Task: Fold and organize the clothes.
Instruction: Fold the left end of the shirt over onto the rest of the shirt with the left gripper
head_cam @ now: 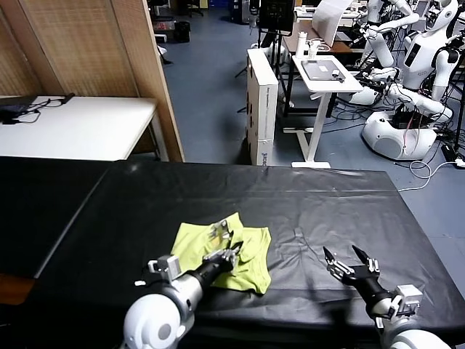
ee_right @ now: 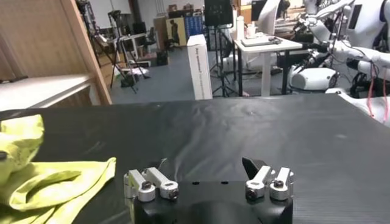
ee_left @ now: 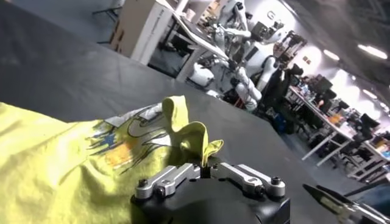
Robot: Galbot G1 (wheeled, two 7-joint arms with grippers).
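The lime yellow-green T-shirt (head_cam: 240,254) lies crumpled on the black table (head_cam: 305,203), near its front edge and left of centre. My left gripper (head_cam: 221,243) is shut on a fold of the T-shirt and holds it pulled up a little above the rest. In the left wrist view the pinched fold (ee_left: 189,131) rises from the jaws, and the white printed graphic (ee_left: 125,143) faces up. My right gripper (head_cam: 347,263) is open and empty over the bare table, to the right of the shirt. The shirt's edge also shows in the right wrist view (ee_right: 55,182).
A white table (head_cam: 80,123) stands at the back left in front of a wooden partition (head_cam: 94,51). A white box (head_cam: 261,105), a small desk (head_cam: 327,76) and other white robots (head_cam: 407,94) stand beyond the black table's far edge.
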